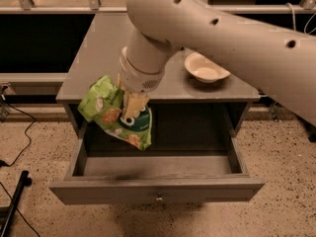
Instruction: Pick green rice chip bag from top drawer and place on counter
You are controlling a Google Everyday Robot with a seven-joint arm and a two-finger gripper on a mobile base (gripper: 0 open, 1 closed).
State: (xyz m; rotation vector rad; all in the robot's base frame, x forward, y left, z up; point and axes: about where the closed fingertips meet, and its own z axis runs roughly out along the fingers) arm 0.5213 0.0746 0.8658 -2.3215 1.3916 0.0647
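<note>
One bag (111,115), green and glossy, hangs tilted in the air above the left half of the open drawer (123,190); its upper part is level with the edge of the counter (96,53) over the drawer, and its lower corner is in front of the drawer's dark cavity. Gripper (134,105), pointing down from the pale arm (222,28) above the drawer's left half, has its fingers clamped on the bag's upper middle. Bowl (206,68) stands on the counter behind the drawer's right half, apart from the bag.
</note>
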